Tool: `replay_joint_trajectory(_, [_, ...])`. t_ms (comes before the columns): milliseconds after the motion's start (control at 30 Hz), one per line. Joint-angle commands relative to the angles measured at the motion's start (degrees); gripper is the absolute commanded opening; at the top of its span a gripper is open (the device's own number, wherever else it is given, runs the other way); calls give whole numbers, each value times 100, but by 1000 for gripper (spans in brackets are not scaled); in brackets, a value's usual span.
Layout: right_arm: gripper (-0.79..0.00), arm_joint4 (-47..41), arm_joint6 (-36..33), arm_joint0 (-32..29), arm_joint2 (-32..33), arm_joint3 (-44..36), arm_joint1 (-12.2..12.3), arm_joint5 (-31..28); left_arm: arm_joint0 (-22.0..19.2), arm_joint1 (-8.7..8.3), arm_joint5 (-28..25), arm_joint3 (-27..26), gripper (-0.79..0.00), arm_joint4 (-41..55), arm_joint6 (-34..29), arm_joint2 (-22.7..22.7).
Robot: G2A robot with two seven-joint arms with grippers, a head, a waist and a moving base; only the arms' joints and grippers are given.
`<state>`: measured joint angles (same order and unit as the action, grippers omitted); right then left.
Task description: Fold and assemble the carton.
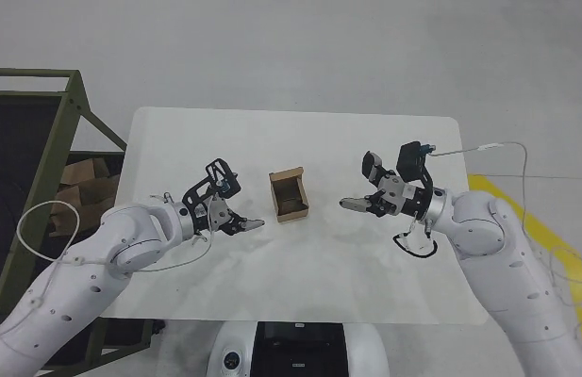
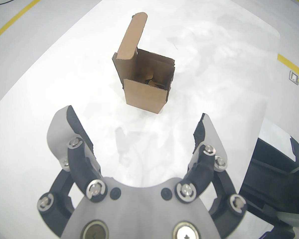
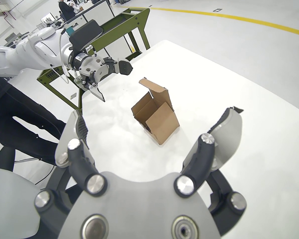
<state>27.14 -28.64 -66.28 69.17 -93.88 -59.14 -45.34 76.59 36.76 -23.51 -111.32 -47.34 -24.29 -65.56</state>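
I see the open-topped carton [image 1: 289, 193] upright on the white table [image 1: 385, 273]. The left gripper [image 1: 241, 198] is near its nine o'clock and the right gripper [image 1: 358, 185] near its three, both with fingers spread apart.

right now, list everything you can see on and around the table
carton: 1, brown, upright at the table's middle, top open, one flap raised
table: 1, white, under the carton
frame: 1, olive green, beside the table on the left arm's side
cardboard pieces: a few, brown, beneath the frame
floor lines: several, yellow, on the floor around the table
left pincer: 1, grey and black, open, beside the carton, apart from it
right pincer: 1, grey and black, open, on the carton's other side, apart from it
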Motion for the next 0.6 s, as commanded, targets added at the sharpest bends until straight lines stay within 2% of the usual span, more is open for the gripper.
replay_joint_trajectory(0, [0, 3, 4, 9, -11, -19, 0, 12, 0, 0, 0, 0, 0, 0, -1, 0])
replay_joint_trajectory(100, [0, 10, 11, 29, -44, -24, -2, 7, -17, 48, -61, 22, 0, -84, 141, 106])
replay_joint_trajectory(400, [0, 11, 43, -47, 86, -24, 36, -45, -468, 336, -147, 812, 0, -209, 797, 711])
replay_joint_trajectory(567, [0, 4, 21, -100, 139, -81, 56, -19, -775, 544, -17, 1256, 0, -340, 1064, 1117])
